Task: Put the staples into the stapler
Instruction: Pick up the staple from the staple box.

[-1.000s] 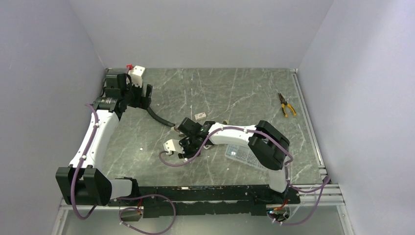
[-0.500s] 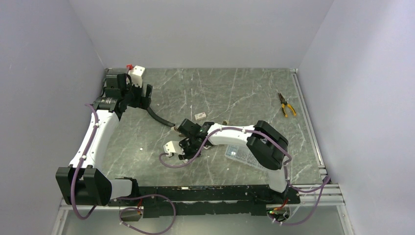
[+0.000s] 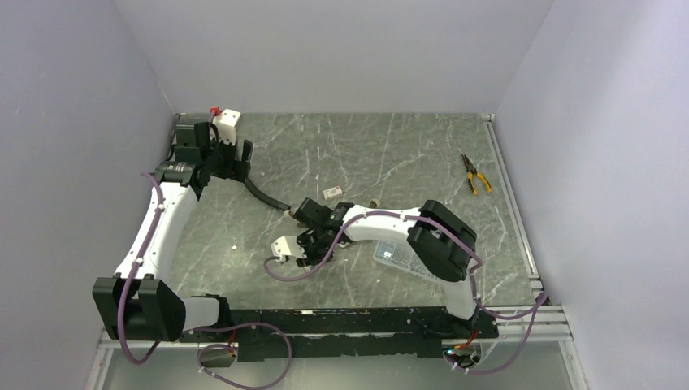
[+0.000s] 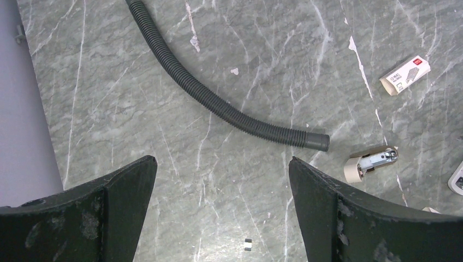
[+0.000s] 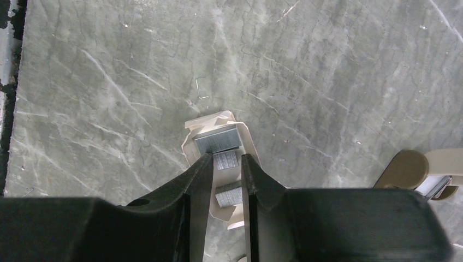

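The stapler (image 5: 420, 169), olive-grey with a silver-white channel, lies at the right edge of the right wrist view. It also shows in the left wrist view (image 4: 371, 162); I cannot make it out in the top view. Grey staple strips (image 5: 217, 137) lie on a cream paper tray (image 5: 248, 143). My right gripper (image 5: 227, 155) is low over the tray, jaws narrowed onto one strip (image 5: 225, 161); in the top view it (image 3: 309, 241) sits mid-table. My left gripper (image 4: 221, 159) is wide open and empty, at the far left (image 3: 238, 158).
A black corrugated hose (image 4: 229, 112) runs from the left gripper toward mid-table. A small staple box (image 4: 405, 75) lies beyond it. A clear compartment box (image 3: 398, 258) is under the right arm. Yellow pliers (image 3: 476, 175) lie far right. A loose staple (image 5: 202, 90) lies past the tray.
My right arm has sunk slightly at the tray. The left arm has not moved.
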Available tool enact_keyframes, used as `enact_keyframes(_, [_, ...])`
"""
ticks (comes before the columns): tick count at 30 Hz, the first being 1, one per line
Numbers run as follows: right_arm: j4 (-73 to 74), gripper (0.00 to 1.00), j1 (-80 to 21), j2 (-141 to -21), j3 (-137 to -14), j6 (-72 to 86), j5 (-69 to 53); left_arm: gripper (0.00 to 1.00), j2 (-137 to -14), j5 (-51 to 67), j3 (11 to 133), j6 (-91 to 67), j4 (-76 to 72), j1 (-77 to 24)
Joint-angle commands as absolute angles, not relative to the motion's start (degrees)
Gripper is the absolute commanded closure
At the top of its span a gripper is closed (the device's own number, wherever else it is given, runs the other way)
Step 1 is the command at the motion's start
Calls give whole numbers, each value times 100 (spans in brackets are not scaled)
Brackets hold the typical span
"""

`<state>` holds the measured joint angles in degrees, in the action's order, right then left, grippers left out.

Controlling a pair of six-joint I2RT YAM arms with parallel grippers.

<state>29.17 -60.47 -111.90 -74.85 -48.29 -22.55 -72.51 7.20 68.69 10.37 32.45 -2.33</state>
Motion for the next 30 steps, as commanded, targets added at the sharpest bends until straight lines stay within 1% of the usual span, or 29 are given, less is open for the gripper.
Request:
enact_keyframes(1, [3156,70,-6124,-11317,-7670,-5063,-2337,4,-7195,697,6867,1073,3178,-203])
enact_keyframes(15, [3837,70,-6151,-11578,-7961,-5616,-2404,4,-7223,677,6861,1095,3182,-211])
enact_keyframes(21, [4103,72,-6153,-11674,-8085,-5805,-2396,4,-7256,673,6879,1095,3178,-203])
enact_keyframes(30, [4101,74,-6152,-11683,-8197,-5757,-2373,4,-7276,664,6883,1104,3186,-206])
